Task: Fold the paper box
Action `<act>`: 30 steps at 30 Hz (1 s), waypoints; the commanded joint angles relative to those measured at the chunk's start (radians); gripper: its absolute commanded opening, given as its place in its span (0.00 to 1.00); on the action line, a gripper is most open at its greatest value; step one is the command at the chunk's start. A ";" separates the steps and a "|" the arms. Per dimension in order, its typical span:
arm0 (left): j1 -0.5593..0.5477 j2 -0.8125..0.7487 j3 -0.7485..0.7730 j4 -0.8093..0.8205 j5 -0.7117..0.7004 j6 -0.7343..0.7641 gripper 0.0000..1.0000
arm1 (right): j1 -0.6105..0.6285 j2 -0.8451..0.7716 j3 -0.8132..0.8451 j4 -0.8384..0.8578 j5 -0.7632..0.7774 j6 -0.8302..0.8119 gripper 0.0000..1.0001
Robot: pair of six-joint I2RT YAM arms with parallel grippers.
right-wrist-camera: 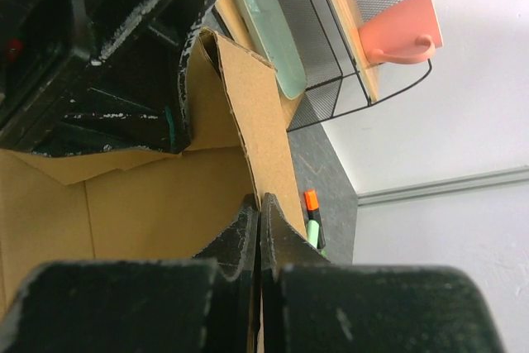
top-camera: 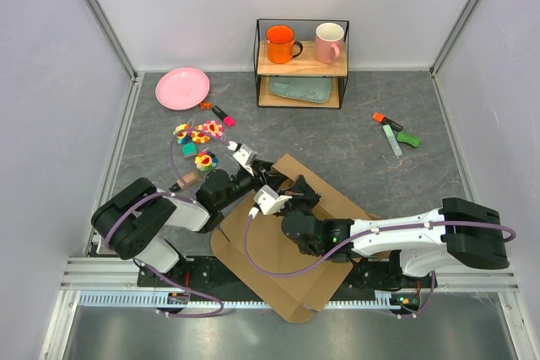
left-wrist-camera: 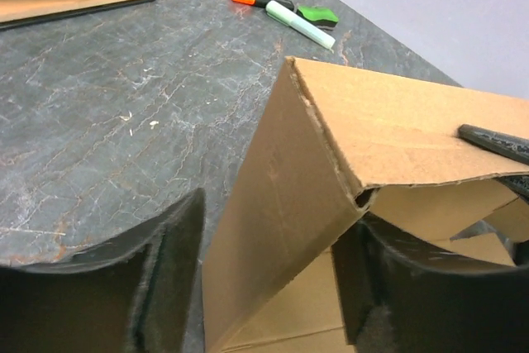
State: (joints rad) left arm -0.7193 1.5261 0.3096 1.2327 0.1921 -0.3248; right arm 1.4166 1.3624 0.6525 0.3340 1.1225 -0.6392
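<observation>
The paper box is brown corrugated cardboard lying mostly flat near the table's front, with one flap raised at its far end. My left gripper straddles that raised flap. It is open, with one finger outside the flap, apart from it, and the other finger inside, right against its edge. My right gripper is shut on the edge of a cardboard wall, and its fingertips pinch the sheet. The box floor shows in the right wrist view.
A black wire shelf at the back holds an orange mug, a pink mug and a pale green tray. A pink plate and small colourful toys lie at the left. Markers lie at the right.
</observation>
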 commanded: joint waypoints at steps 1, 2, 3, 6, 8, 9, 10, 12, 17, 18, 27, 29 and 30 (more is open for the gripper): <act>0.000 0.031 0.022 0.077 -0.039 0.105 0.57 | 0.015 0.050 -0.028 -0.128 -0.202 0.116 0.00; 0.001 0.035 0.020 0.082 -0.036 0.104 0.46 | 0.015 0.050 -0.027 -0.130 -0.204 0.116 0.00; 0.001 0.039 0.020 0.091 -0.031 0.102 0.40 | 0.013 0.050 -0.027 -0.130 -0.205 0.118 0.00; 0.000 0.043 0.023 0.099 -0.010 0.099 0.19 | 0.015 0.060 -0.022 -0.133 -0.204 0.118 0.00; 0.000 0.040 0.022 0.096 -0.002 0.098 0.03 | 0.013 0.057 -0.016 -0.139 -0.196 0.119 0.00; 0.000 0.037 0.022 0.088 -0.002 0.096 0.02 | 0.013 0.053 -0.011 -0.147 -0.193 0.121 0.00; -0.002 0.032 0.022 0.080 -0.003 0.099 0.02 | 0.013 0.043 -0.010 -0.148 -0.188 0.122 0.00; -0.006 0.008 0.022 0.041 -0.017 0.104 0.02 | 0.013 0.030 -0.002 -0.153 -0.176 0.130 0.00; -0.028 -0.076 0.080 -0.195 -0.094 0.145 0.02 | 0.013 -0.025 0.032 -0.173 -0.118 0.168 0.26; -0.032 -0.105 0.089 -0.231 -0.109 0.153 0.02 | 0.015 -0.054 0.045 -0.173 -0.106 0.179 0.32; -0.051 -0.190 0.094 -0.407 -0.249 0.181 0.02 | 0.013 -0.226 0.151 -0.208 -0.072 0.277 0.95; -0.057 -0.192 0.089 -0.407 -0.263 0.190 0.02 | 0.013 -0.241 0.159 -0.205 -0.064 0.292 0.95; -0.063 -0.193 0.088 -0.407 -0.273 0.207 0.02 | 0.012 -0.259 0.162 -0.201 -0.059 0.305 0.95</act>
State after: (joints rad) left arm -0.7666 1.3575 0.3832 0.8520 0.0002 -0.1627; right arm 1.4250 1.1564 0.7628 0.1341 1.0424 -0.4084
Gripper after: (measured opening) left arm 0.076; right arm 0.950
